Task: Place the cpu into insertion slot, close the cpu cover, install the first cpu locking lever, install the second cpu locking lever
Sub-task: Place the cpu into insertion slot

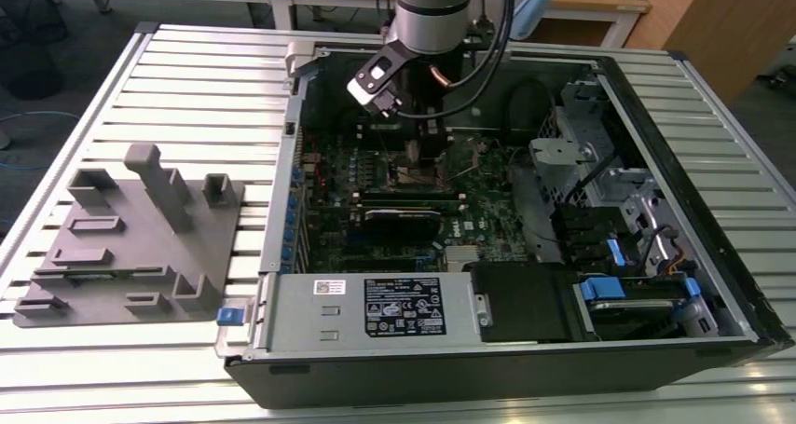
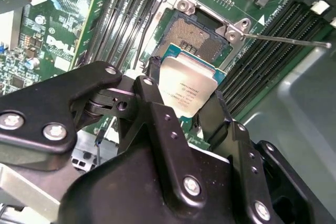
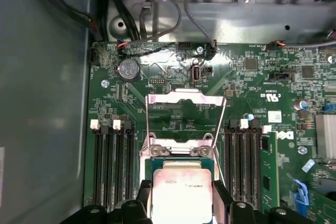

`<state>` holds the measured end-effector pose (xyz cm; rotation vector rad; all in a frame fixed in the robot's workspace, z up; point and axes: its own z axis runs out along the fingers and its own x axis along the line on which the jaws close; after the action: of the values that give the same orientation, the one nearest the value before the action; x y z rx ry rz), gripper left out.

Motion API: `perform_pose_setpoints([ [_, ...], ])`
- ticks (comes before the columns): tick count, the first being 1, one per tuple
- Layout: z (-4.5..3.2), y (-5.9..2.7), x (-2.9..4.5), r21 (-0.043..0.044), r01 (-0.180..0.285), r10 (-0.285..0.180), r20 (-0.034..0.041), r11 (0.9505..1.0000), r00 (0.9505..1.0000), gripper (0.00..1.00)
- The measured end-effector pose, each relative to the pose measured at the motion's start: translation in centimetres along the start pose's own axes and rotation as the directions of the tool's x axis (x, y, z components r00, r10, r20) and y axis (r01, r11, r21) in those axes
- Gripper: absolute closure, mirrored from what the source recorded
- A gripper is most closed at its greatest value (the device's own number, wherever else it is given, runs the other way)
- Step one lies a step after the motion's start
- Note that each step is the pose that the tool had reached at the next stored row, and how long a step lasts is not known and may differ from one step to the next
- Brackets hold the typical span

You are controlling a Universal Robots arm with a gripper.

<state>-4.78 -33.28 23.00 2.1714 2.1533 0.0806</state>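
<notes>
Cpu [image 2: 188,88] clamped in gripper [image 2: 184,94], near open insertion slot [image 2: 197,34].

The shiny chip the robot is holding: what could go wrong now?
The gripper holds the cpu near the open insertion slot, not yet in it. If it goes down crooked or shifted, it might bend the slot's tiny contacts. The cpu cover stands raised right next to the slot, so the gripper could bump it.

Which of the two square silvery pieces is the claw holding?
The cpu, the solid metal-faced chip gripped by the claw; the cpu cover is a windowed frame, swung open and untouched.
</notes>
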Motion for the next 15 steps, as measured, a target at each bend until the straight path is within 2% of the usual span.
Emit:
perform_pose_setpoints([
  [3, 0.50, -0.06, 0.01, -0.0001, 0.000, 0.000, -0.0002, 1.0000, 1.0000, 0.46],
  [15, 0.56, -0.08, 0.00, 0.0000, 0.000, 0.000, 0.0005, 1.0000, 1.0000, 0.46],
])
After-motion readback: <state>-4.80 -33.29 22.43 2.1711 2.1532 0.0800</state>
